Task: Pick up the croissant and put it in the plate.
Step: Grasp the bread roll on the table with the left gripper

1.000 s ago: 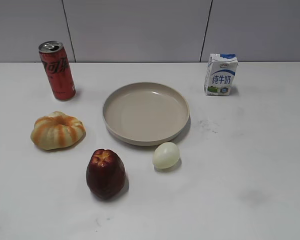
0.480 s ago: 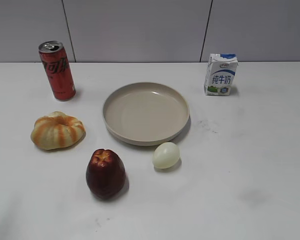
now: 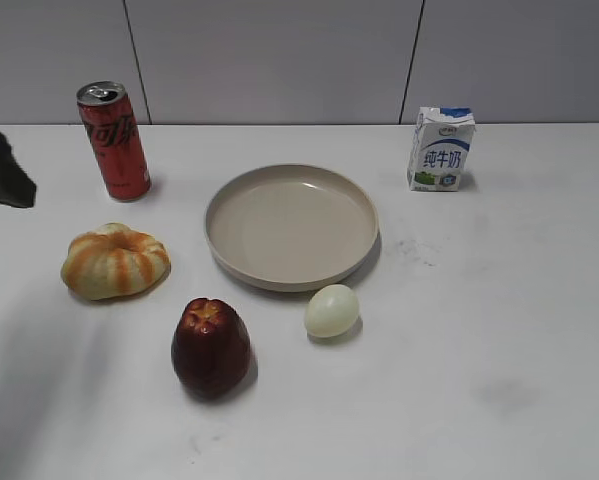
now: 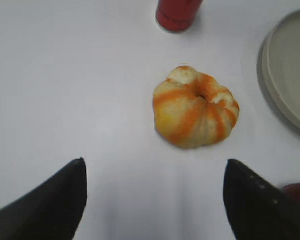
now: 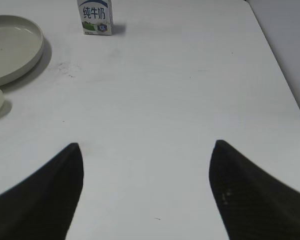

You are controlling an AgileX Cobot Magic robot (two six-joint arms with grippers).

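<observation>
The croissant [image 3: 115, 261], pale tan with orange stripes, lies on the white table left of the beige plate [image 3: 291, 227]. In the left wrist view the croissant [image 4: 196, 107] lies ahead of my open, empty left gripper [image 4: 154, 167], a little right of its centre line and apart from both fingers; the plate's rim [image 4: 285, 75] shows at the right edge. A dark part of the left arm [image 3: 4, 170] enters the exterior view at the left edge. My right gripper [image 5: 145, 150] is open and empty over bare table; the plate [image 5: 12, 47] is far to its left.
A red soda can [image 3: 114, 141] stands behind the croissant. A dark red apple-like fruit [image 3: 211, 346] and a pale egg [image 3: 332, 310] lie in front of the plate. A milk carton [image 3: 441, 149] stands at the back right.
A dark part of the left arm has come into the exterior view at the left edge. The objects have not moved.
</observation>
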